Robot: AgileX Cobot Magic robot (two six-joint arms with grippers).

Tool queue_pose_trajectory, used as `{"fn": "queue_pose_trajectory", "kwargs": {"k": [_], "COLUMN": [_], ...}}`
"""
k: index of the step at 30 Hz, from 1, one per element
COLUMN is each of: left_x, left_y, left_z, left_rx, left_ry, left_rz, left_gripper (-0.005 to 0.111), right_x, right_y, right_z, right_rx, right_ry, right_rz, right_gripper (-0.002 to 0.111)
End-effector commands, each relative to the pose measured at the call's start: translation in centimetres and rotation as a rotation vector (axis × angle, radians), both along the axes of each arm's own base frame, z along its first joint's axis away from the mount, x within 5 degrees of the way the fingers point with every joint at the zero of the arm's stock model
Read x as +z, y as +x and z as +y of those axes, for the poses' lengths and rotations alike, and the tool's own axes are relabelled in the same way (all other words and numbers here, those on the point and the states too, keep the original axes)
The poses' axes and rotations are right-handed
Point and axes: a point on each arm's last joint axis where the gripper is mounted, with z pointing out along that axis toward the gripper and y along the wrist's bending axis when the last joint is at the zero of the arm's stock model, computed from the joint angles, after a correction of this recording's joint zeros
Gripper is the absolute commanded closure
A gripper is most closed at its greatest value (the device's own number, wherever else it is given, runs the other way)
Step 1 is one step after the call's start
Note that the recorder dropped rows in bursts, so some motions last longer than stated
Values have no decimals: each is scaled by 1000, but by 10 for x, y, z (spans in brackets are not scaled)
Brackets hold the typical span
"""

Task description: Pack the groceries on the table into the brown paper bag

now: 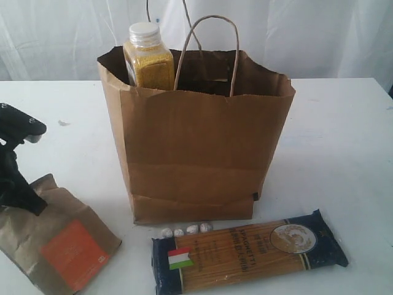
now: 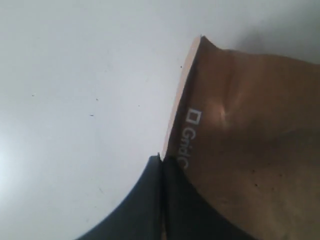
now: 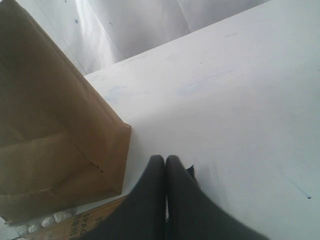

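Nearest us, the kraft pouch slants up from the tabletop at front left, with our left claw clenched on its top seam. Beside it the spaghetti packet lies before the brown paper bag. Our right claw hangs above the packet's end, pinched together on nothing. The bag stands upright behind, with the yellow-grain bottle poking from its left corner.
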Motion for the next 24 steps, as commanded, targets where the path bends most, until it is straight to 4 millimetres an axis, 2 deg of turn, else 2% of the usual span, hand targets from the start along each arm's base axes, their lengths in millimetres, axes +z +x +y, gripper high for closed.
{"fn": "queue_pose_trajectory", "kwargs": {"k": [1,6,11,13,15,18,19,21,24], "left_x": [21,34,35,34,33,33,33,35,36], "left_y": [-11,-19,-25,-29,-33,-44,-48,-57,-65], "left_z": [5,6,4,-3,-11,-24,-30,-37,-44], "left_rx": [42,56,77,32,-46,-210,-275,-368,-420], "left_ry": [-48,-93,-147,-203,-262,-361,-406,-479,-530], "left_rz": [-71,-112,-81,-35,21,120,161,236,294], "left_gripper": [107,107,103,91,74,48,43,41,41], "right_x": [0,0,0,0,0,0,0,0,0], "right_y": [0,0,0,0,0,0,0,0,0], "right_z": [-1,-1,-1,-1,-1,-1,-1,-1,-1], "right_rx": [-8,-8,-8,-8,-8,-8,-8,-8,-8], "right_ry": [-9,-9,-9,-9,-9,-9,-9,-9,-9], "right_rz": [-10,-10,-10,-10,-10,-10,-10,-10,-10], "right_gripper": [108,108,108,108,108,108,108,108,108]}}
